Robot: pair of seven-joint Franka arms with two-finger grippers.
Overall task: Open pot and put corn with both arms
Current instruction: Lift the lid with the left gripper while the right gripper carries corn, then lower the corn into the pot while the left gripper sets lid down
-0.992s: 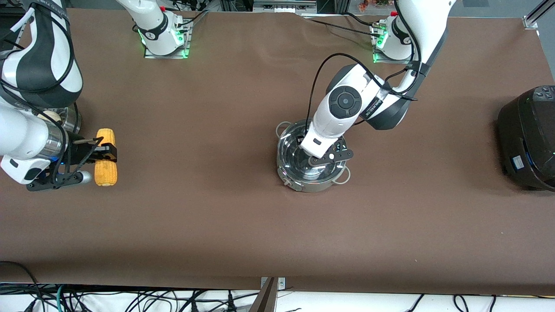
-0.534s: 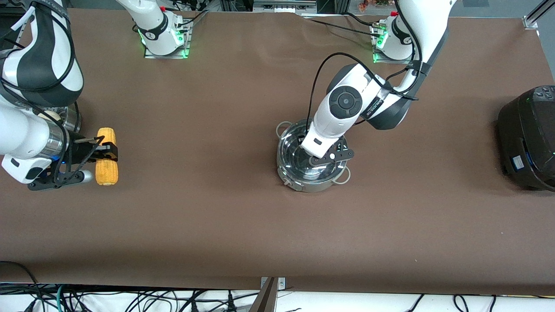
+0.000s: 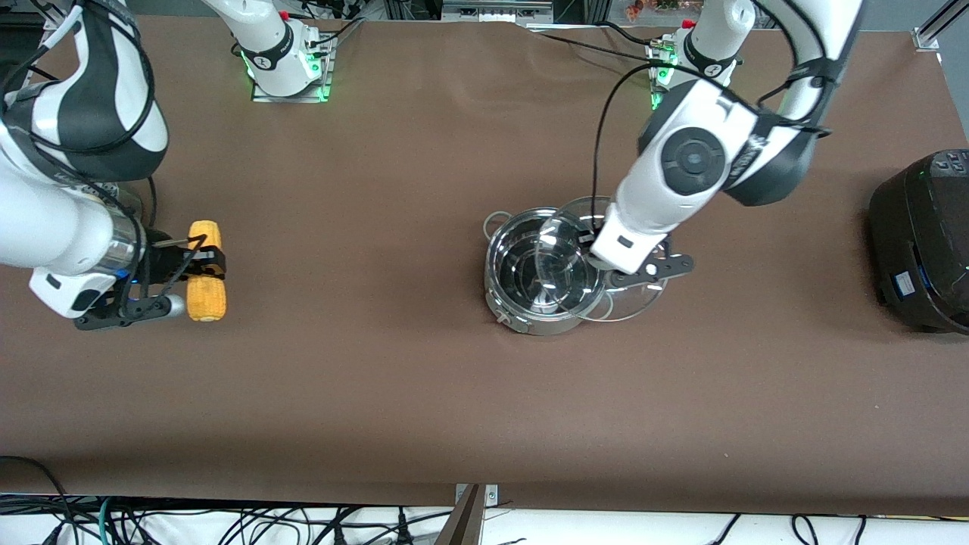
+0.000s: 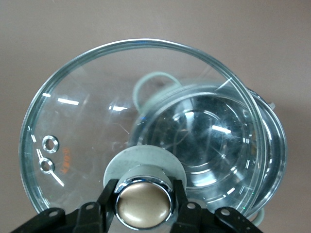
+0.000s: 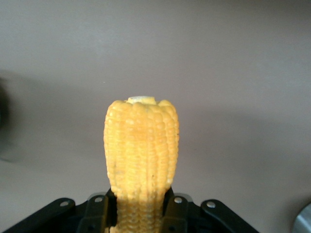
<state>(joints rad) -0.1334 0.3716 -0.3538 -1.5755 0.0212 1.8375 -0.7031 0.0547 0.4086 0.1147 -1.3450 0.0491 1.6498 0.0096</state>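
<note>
The shiny steel pot [image 3: 530, 291] stands mid-table with its mouth still partly under the raised lid. The clear glass lid [image 3: 564, 253] hangs tilted over the pot's rim, on the side toward the left arm's end of the table. My left gripper [image 3: 634, 271] is shut on the lid's bronze knob. In the left wrist view, the left gripper [image 4: 144, 203] clamps that knob, and the lid [image 4: 92, 116] lies over the pot [image 4: 218, 141]. My right gripper [image 3: 203, 265] is shut across the yellow corn [image 3: 206, 303] near the right arm's end of the table. In the right wrist view, the corn [image 5: 142, 145] sticks out past the right gripper [image 5: 141, 213].
A large black rice cooker [image 3: 923, 242] sits at the left arm's end of the table. The two arm bases [image 3: 288, 60] [image 3: 685, 68] stand along the table's edge farthest from the front camera. Brown tabletop [image 3: 363, 250] lies between the corn and the pot.
The left gripper has lifted the lid off the pot and carried it toward the left arm's end. The right gripper has shifted slightly toward the pot with the corn.
</note>
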